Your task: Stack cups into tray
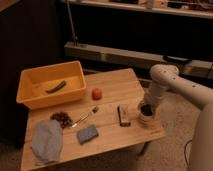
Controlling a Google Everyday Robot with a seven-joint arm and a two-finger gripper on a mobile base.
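Far right of the yellow tray, at the counter's edge, my claw hangs right at the pale cup. I cannot tell whether it is clamped. A red fruit lies just right of the tray.

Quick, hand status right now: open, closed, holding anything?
Hand: down at the pale cup by the right edge of the table; part open; whether it is holding the cup cannot be told.
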